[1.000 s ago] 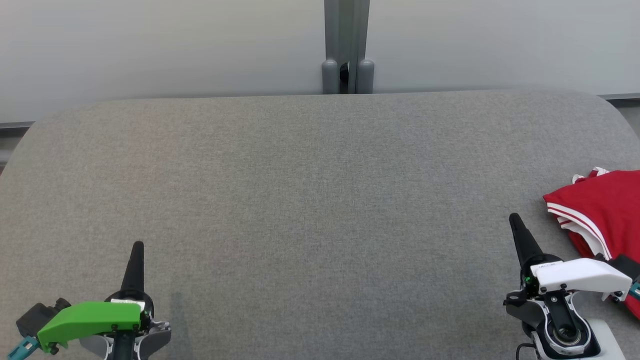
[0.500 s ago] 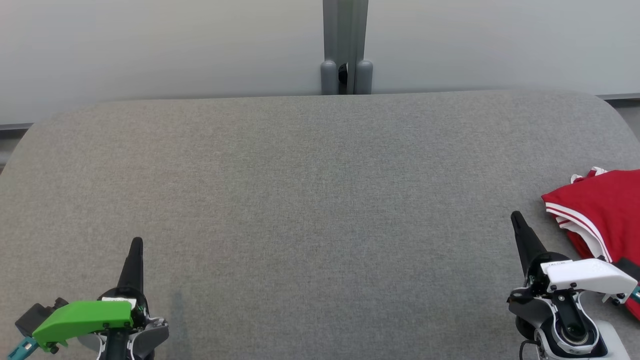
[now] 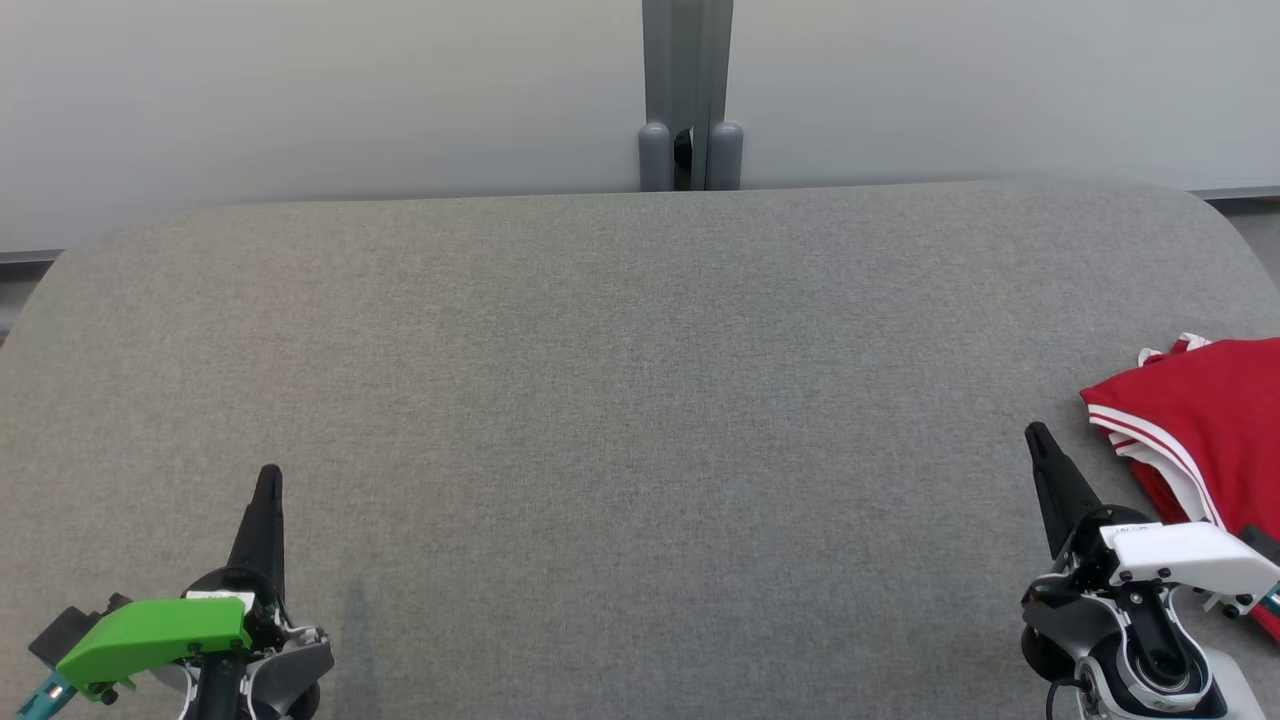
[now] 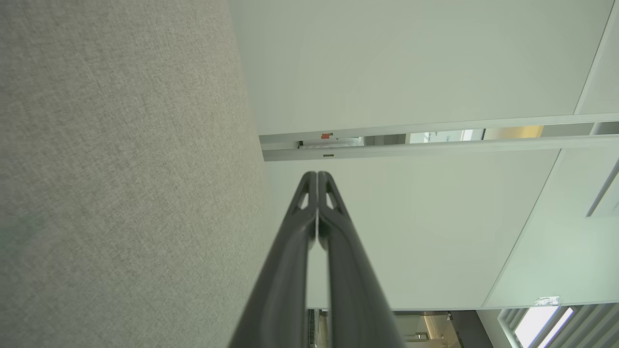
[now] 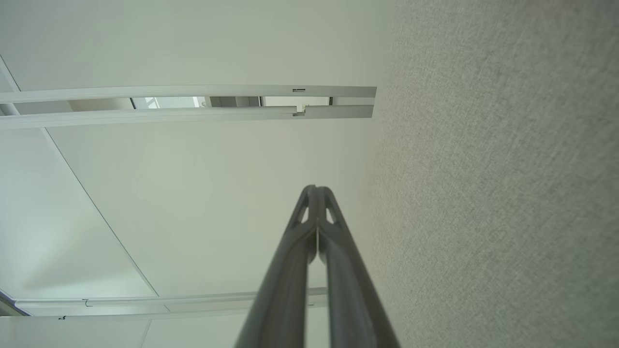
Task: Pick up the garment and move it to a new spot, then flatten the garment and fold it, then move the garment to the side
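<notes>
From the head view, a folded red garment with white trim lies at the grey worktop's right edge, just beside the right gripper. The left gripper sits lower left. The wrist views show each gripper fully closed, tips touching, holding nothing.

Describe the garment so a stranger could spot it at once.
Start at the wide grey table and follow it to its right side. There, just right of the right gripper, lies the garment. Its bright red cloth with white stripes stands out from the plain grey around it.
</notes>
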Robot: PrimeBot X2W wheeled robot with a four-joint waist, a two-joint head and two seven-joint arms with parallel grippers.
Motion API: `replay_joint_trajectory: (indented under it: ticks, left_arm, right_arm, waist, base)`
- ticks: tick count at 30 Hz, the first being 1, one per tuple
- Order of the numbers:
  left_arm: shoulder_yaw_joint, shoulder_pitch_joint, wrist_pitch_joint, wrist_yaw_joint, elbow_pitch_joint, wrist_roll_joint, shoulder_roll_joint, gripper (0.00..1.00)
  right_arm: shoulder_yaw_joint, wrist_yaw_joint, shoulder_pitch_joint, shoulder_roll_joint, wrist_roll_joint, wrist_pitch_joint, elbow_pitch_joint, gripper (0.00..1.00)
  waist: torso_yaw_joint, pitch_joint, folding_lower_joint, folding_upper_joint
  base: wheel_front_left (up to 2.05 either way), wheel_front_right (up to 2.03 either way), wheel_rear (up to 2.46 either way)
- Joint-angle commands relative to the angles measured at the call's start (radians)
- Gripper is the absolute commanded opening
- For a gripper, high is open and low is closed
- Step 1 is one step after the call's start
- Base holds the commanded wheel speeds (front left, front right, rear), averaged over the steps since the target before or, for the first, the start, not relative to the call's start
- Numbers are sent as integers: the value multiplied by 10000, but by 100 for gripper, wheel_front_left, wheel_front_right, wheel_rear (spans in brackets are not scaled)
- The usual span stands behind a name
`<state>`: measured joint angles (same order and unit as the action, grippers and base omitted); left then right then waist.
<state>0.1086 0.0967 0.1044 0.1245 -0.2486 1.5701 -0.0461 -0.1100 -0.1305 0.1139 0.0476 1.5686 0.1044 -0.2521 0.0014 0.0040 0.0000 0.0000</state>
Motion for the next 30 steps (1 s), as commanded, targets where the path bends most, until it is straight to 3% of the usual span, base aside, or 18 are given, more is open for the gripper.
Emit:
replay_joint_trajectory:
  ticks: [1, 30]
  left_arm:
    - [60, 187, 68, 83, 42, 217, -73, 0]
    - [77, 179, 133, 92, 44, 440, -74, 0]
  right_arm:
    - [-37, -4, -83, 45, 208, 67, 87, 0]
    - [-59, -4, -100, 47, 473, 132, 109, 0]
  waist:
    - [-3, -2, 0, 0]
    - [-14, -9, 0, 0]
  base:
    - [0, 0, 0]
    - [0, 0, 0]
